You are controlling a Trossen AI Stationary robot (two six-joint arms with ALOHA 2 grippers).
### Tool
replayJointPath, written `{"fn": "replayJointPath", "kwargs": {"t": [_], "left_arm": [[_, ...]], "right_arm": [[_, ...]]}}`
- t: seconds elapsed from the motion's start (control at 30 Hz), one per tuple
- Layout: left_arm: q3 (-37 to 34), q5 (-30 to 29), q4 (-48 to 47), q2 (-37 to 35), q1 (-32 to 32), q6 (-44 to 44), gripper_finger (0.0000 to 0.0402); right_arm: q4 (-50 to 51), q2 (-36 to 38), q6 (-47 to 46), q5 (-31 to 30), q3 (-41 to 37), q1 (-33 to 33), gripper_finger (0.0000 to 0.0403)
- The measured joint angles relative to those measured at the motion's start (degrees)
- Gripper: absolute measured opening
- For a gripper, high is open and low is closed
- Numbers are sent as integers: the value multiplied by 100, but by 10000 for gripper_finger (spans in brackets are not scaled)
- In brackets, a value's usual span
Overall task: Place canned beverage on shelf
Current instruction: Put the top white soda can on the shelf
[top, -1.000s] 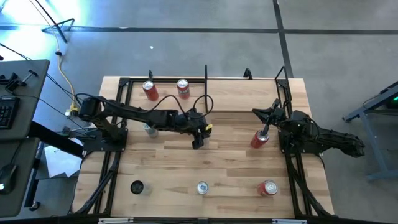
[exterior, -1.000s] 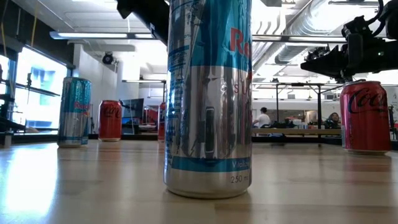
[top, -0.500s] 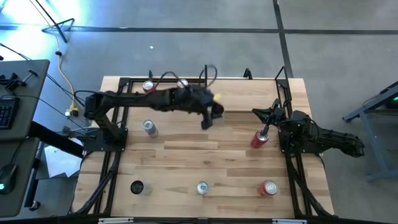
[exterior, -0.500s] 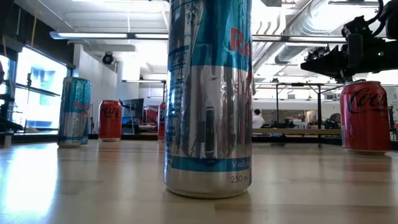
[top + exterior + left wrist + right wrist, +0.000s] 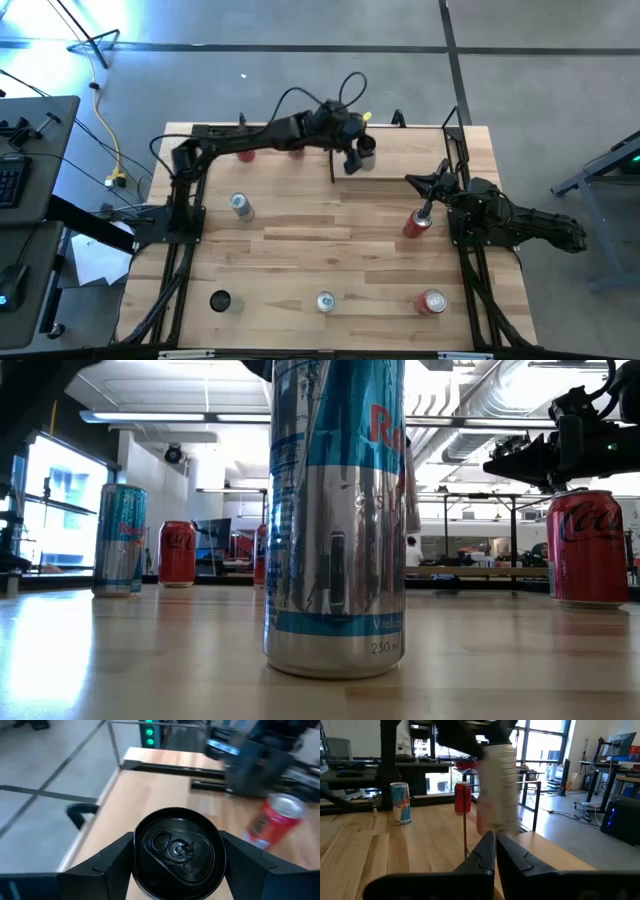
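A: Where do we have the left hand (image 5: 357,152)?

B: We have it reaching over the far edge of the table (image 5: 300,250), above the shelf (image 5: 400,160) at the back. It is clamped around a dark-topped can (image 5: 364,146); in the left wrist view the two fingers (image 5: 107,860) press against the can's sides and we look straight down on its lid.

A: Is that can touching the shelf?

B: We cannot tell from above whether it rests on the board or hangs over it.

A: And the right hand (image 5: 422,213)?

B: It waits at the right side of the table with its fingers pressed together on nothing, the tips just beside a red can (image 5: 416,224).

A: What else do we see on the table?

B: Two red cans (image 5: 246,152) behind the left arm at the back, a silver can (image 5: 239,206) on the left, and three more along the near edge: a dark one (image 5: 220,300), a silver one (image 5: 325,301) and a red one (image 5: 431,302).
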State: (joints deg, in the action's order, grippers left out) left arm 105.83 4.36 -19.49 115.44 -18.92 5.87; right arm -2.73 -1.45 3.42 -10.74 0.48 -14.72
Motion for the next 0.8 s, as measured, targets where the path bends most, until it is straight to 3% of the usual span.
{"fn": "replayJointPath", "kwargs": {"t": [0.27,0.5,0.8], "left_arm": [[1016,8,-670,648,-661,80,236],[1095,154,-998,804,-1126,47,236],[1097,313,-1203,834,-1219,131,236]], "right_arm": [[3,-31,-1,-2,-1,0,0],[5,-44,0,-2,1,0,0],[4,-44,0,-2,1,0,0]]}}
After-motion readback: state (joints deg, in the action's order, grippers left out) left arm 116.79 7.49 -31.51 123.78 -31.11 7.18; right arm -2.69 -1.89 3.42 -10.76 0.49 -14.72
